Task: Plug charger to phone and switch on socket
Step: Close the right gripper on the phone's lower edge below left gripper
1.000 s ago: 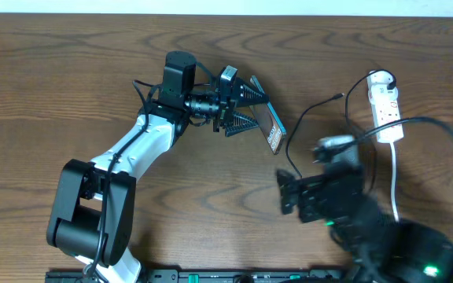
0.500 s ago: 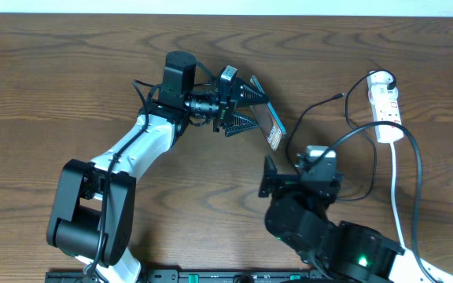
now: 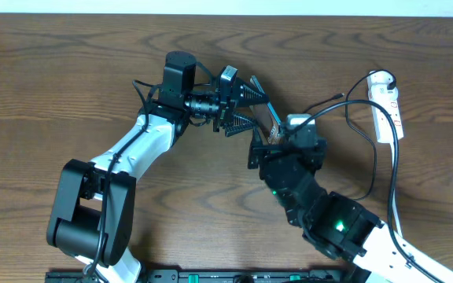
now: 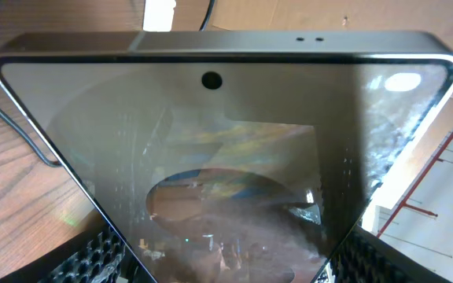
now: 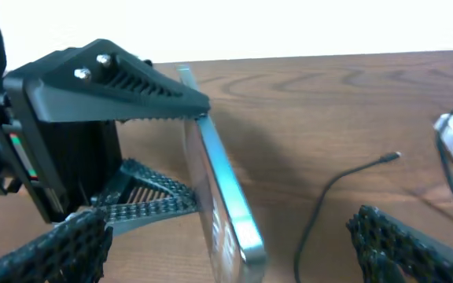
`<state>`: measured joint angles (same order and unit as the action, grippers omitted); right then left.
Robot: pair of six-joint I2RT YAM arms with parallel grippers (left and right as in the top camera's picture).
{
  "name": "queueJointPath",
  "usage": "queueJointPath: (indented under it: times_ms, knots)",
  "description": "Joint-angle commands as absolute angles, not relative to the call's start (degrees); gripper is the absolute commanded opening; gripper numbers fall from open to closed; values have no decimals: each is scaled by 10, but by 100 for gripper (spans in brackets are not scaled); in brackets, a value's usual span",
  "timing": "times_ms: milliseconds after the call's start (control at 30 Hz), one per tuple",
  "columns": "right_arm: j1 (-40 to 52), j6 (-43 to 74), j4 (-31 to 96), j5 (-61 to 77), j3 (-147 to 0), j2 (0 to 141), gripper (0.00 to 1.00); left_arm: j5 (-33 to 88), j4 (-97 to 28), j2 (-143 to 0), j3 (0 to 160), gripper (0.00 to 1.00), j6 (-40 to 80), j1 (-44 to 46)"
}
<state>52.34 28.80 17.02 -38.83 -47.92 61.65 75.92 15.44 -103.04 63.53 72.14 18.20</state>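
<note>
The phone (image 3: 269, 115) stands on edge, clamped wide in the left jaws; the right jaws gape empty just beside it. The tip of the charger (image 5: 333, 182) lies on the bench (image 3: 69, 71) beyond the phone, toward the socket (image 3: 382, 94). We'd pinch it close behind the plug, square to the phone's port.

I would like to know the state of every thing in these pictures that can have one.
Slim brownish-gold smartphone: held on its edge, charger not plugged in.
Thin black charger cable: small tip lying loose on the wooden table, apart from the smartphone.
White power strip: lying on the table; switch position too small to tell.
Left gripper: shut on the smartphone.
Right gripper: open, empty.
</note>
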Motion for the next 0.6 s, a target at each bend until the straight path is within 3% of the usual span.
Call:
queueJointPath:
  times_ms: [0, 400, 567]
  knots:
    - [500, 221, 169, -278, -479, 615, 92, 773, 160, -1011, 641, 66, 718, 179]
    - [486, 192, 164, -245, -479, 651, 71, 773, 160, -1011, 641, 66, 718, 179]
    - [484, 177, 146, -249, -479, 651, 51, 773, 160, -1011, 641, 66, 718, 179]
